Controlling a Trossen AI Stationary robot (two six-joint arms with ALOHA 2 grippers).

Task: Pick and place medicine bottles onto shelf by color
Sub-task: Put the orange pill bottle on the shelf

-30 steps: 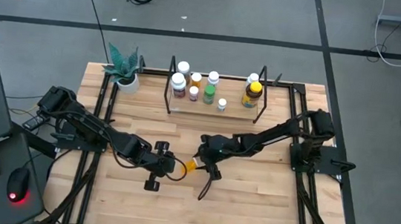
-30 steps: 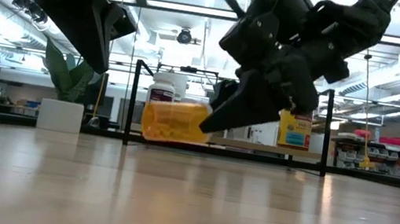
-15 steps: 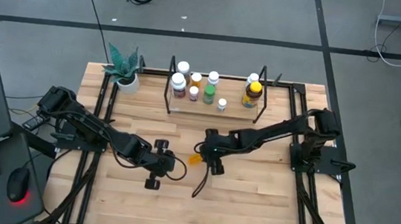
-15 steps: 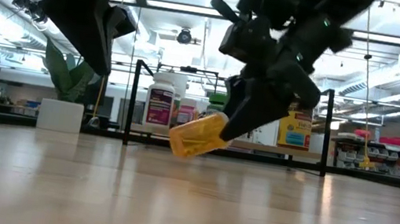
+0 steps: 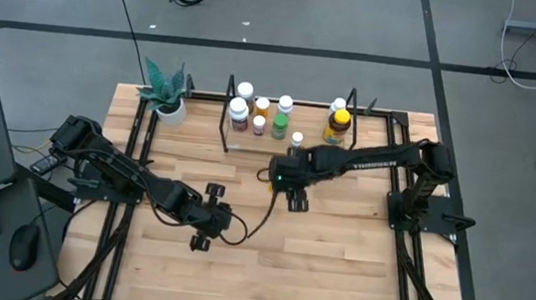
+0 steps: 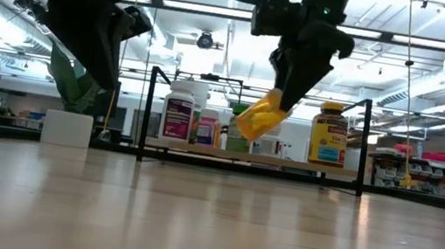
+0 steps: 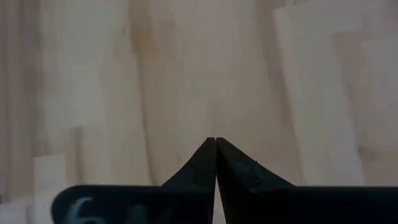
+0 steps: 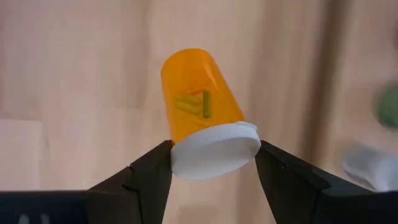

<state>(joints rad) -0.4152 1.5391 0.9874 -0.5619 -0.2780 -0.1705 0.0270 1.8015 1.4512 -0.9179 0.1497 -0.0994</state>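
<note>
high view first, working from the left: your plant pot (image 5: pixel 170 110) sits at the far left corner of the desk (image 5: pixel 336 267), and the left gripper (image 5: pixel 200 244) waits low over the bare wood near the front, its fingers clenched together on nothing, as the left wrist view confirms.

moving right, the shelf (image 5: pixel 227 131) stands along the far edge with the medicine bottles (image 5: pixel 240 115) already lined up on it: white-capped ones toward its left end, a green-capped bottle (image 5: pixel 280 125) near the middle, and the amber bottle with the yellow lid (image 5: pixel 337 125) toward its right end.

just in front of the shelf's middle, your right gripper (image 5: pixel 287 175) is grasping the orange bottle (image 8: pixel 199 102) by its white cap, body pointing away from the fingers. the low view shows that bottle (image 6: pixel 259 115) lifted clear of the desk and tilted, hanging at about shelf height.

so you look to be in the carry step, with the pick done and the placing still ahead. the next move likely calls for you to bring the bottle upright and pick a free spot among the like-coloured bottles. then lower it without knocking the neighbours before you let go.
</note>
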